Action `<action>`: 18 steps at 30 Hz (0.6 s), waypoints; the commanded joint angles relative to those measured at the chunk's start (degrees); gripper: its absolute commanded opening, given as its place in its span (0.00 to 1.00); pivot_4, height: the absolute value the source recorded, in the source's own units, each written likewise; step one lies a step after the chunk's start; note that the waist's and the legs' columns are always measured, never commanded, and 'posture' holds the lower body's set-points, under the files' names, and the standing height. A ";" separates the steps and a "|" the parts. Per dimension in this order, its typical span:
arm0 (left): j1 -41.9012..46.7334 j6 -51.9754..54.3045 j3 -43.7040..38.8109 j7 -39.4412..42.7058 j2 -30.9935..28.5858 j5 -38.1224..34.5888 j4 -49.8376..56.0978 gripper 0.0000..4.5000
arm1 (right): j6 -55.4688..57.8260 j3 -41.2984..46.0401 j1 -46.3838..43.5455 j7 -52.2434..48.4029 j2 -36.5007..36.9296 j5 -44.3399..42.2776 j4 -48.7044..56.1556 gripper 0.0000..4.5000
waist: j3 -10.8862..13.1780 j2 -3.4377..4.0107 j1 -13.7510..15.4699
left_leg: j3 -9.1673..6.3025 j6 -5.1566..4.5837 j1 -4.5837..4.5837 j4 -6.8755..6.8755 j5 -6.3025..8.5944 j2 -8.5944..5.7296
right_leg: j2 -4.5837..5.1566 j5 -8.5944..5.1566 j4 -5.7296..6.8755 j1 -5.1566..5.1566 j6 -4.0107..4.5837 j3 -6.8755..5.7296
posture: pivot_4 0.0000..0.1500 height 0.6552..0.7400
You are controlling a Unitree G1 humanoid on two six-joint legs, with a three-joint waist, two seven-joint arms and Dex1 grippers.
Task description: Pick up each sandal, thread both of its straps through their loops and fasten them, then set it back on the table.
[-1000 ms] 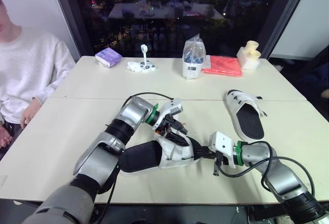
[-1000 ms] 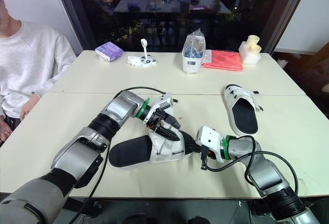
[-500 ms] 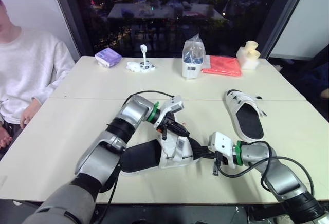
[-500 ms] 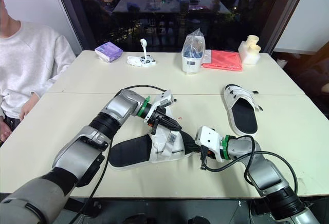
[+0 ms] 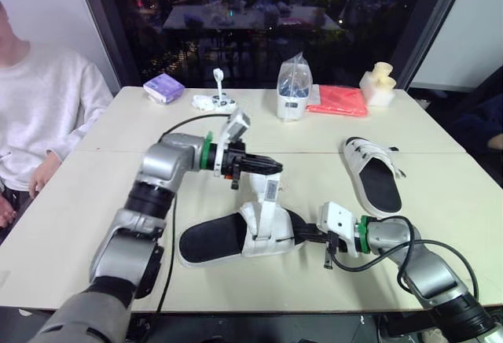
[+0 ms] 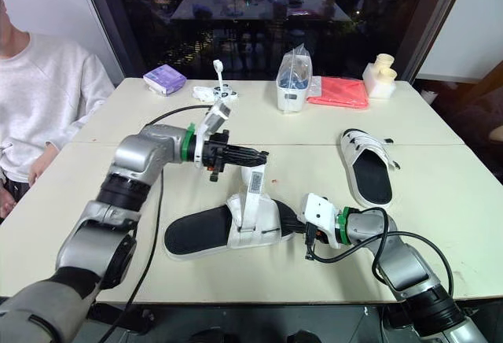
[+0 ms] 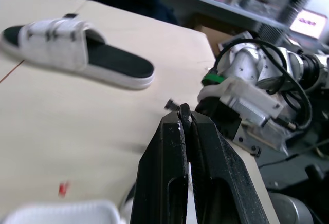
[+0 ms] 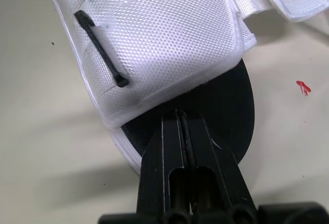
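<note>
- The sandal [image 5: 216, 239] lies flat on the table [image 5: 94, 201] with its black footbed up. Its heel points to the robot's left, and a white upper covers its toe half.
- One strap [image 5: 268, 197] stands nearly upright from the sandal's upper, with a grey patch near its top end.
- A black loop [image 8: 100, 49] sits on the side of the upper.
- The left gripper [image 5: 277, 167] hangs above the sandal, its fingers level and pressed together. Their tips are right at the strap's top end; I cannot tell whether they pinch it.
- The right gripper [image 8: 180, 114] is at the sandal's toe end, its fingers closed against each other. Their tips lie on the black footbed, just at the edge of the upper.
- A red speck [image 8: 303, 86] marks the table just beside the sandal's toe.
- The second sandal [image 5: 376, 176] lies flat, well apart from the sandal, to its right and farther from the robot. Its straps stick out past the side of its upper.
- Far beyond the sandal, on the table's back half, stands a clear bag [image 5: 296, 90].
- A red cloth [image 5: 340, 101] lies beside the bag, and a cream block [image 5: 378, 83] sits past the cloth.
- Also beyond the sandal, more to the left, are a small white thing [image 5: 214, 101] and a purple pack [image 5: 165, 88].
- A person [image 5: 39, 115] in a light sweater sits at the table's edge, well to the left of the sandal.
</note>
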State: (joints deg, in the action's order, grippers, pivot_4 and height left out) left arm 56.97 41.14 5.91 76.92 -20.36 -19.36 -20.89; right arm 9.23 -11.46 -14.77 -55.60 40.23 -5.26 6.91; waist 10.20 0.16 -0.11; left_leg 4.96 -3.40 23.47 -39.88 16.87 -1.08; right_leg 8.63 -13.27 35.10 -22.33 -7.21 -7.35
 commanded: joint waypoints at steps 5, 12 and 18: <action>-5.05 0.08 -3.92 -6.84 -1.81 -3.08 5.36 0.02 | 0.43 -2.49 0.65 -0.48 -0.13 2.17 -2.30 0.00 | 0.00 0.00 -0.38 | -0.02 0.00 0.00 -0.01 0.00 0.00 | 0.00 0.00 0.00 0.01 0.00 0.00 | 1.00 1.00; -7.11 -4.02 -5.49 -12.39 -0.36 -3.42 2.26 0.02 | 0.07 -2.67 0.59 -0.69 0.11 2.28 -2.48 0.00 | 0.00 0.00 -0.39 | -0.02 0.01 0.00 -0.01 0.00 -0.01 | -0.02 0.00 0.00 0.02 0.00 -0.01 | 1.00 1.00; -6.77 -5.30 -6.37 -14.84 0.91 -3.99 -0.15 0.02 | 0.00 -2.82 0.74 -0.71 0.20 2.65 -2.36 0.00 | 0.00 0.00 -0.43 | -0.01 0.02 0.00 -0.01 -0.01 -0.01 | -0.03 0.00 0.00 0.02 0.00 -0.01 | 1.00 1.00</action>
State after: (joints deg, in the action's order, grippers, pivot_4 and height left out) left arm 49.46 37.20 1.47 63.04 -19.23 -22.04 -21.94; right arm 8.21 -12.15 -15.40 -55.69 40.19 -4.67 6.40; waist 10.20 0.16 -0.54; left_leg 4.95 -3.38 23.48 -39.89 16.86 -1.09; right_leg 8.60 -13.27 35.10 -22.31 -7.22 -7.36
